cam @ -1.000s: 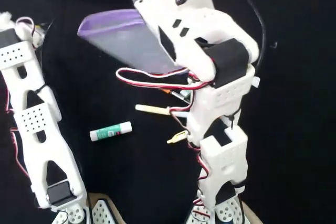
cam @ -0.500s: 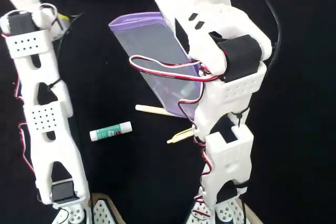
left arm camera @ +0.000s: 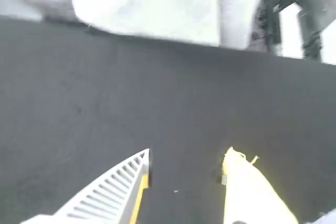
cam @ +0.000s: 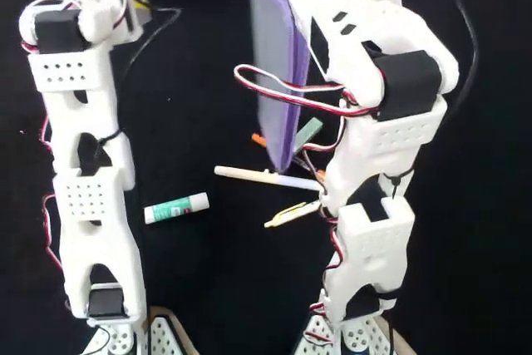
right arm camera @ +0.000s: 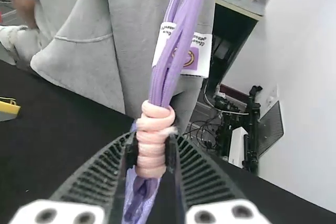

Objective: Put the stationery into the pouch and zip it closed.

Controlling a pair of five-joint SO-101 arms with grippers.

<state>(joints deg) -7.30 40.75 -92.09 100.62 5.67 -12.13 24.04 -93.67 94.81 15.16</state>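
Note:
A purple pouch (cam: 274, 64) hangs edge-on above the table's middle. My right gripper (right arm camera: 150, 153) is shut on its pink wrapped pull (right arm camera: 153, 135), and the pouch (right arm camera: 176, 35) stretches away from the fingers. On the black table under it lie a glue stick (cam: 176, 208), a white pen (cam: 264, 176), a yellow pen (cam: 291, 214), an orange piece (cam: 259, 140) and a green piece (cam: 307, 134). My left gripper (left arm camera: 184, 169) is open over bare table at the far left, with nothing between its white finger (left arm camera: 115, 190) and yellow finger (left arm camera: 252, 187).
The left arm (cam: 83, 172) stands tall along the left side and the right arm (cam: 374, 147) rises right of centre, its red and white cables (cam: 291, 97) crossing in front of the pouch. Grey cloth (left arm camera: 157, 3) lies past the table's far edge.
The pouch swung from a tilted, flat-on pose to hanging upright and edge-on as the right arm shifted right. The left arm rose and shifted inward.

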